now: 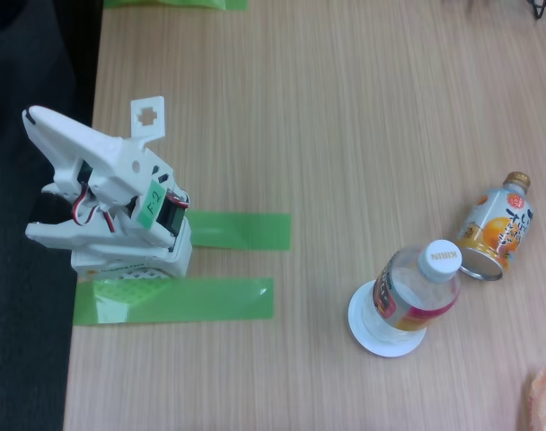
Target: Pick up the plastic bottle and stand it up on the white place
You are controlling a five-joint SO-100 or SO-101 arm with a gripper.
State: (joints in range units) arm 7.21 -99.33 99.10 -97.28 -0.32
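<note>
The plastic bottle (415, 292) stands upright on the white plate (367, 332) at the lower right of the fixed view. Its long axis runs vertically off the surface; because the camera looks down at an angle, the cap appears up and to the right of the base. The white screw cap (440, 258) faces the camera and carries small printed lettering. The bottle body is clear and ribbed, with a band of label in red, pink and yellow wrapped around its middle. The plate is a small plain white disc, round and flat, and its rim shows just beyond the bottle's base on the left and lower sides.

Just to the right of the bottle lies an orange can (496, 228), a shorter metal drink container with a gold cap at the top and fruit printed on its side. It is on its side and sits close beside the bottle's cap in the picture; whether they touch cannot be told.

The surface (345, 117) is pale wood grain, smooth and matte. Two strips of green tape (201, 298) lie flat on it near the arm's base. The arm (102, 197) is white moulded plastic, folded over its base at the left edge, well apart from the bottle. Its pincer (39, 135) points toward the upper left, and whether it is wide or narrow cannot be told from this angle.
</note>
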